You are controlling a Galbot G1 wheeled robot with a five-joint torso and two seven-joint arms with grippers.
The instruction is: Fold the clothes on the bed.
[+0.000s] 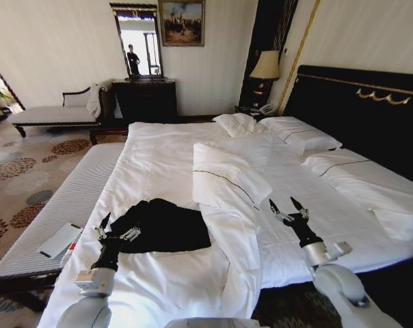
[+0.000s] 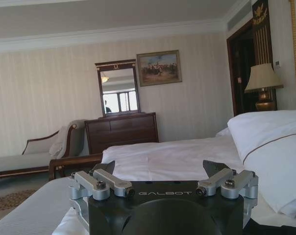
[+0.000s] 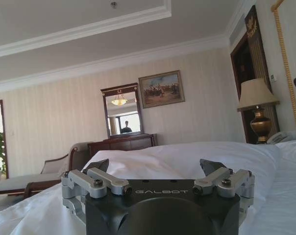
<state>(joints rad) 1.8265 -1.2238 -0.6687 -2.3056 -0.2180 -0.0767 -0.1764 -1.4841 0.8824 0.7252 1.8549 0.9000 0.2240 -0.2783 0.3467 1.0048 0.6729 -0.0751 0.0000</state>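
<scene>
Black T-shirt (image 1: pixel 162 225) crumpled on bed (image 1: pixel 165 164); left pincer (image 1: pixel 117 227), right pincer (image 1: pixel 288 208) agape, empty.

The left tool (image 1: pixel 118 227) seemingly covers part of the clothes' (image 1: pixel 164 225) near edge.

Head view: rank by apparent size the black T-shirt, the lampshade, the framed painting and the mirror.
1. Black soft-fabric T-shirt on the white bed, clearly largest; it also lies nearest the camera.
2. Dark-framed wall mirror.
3. Gold-framed painting, close to the mirror, cut by the picture's top edge, so unsure.
4. Cream lampshade, smallest.
</scene>
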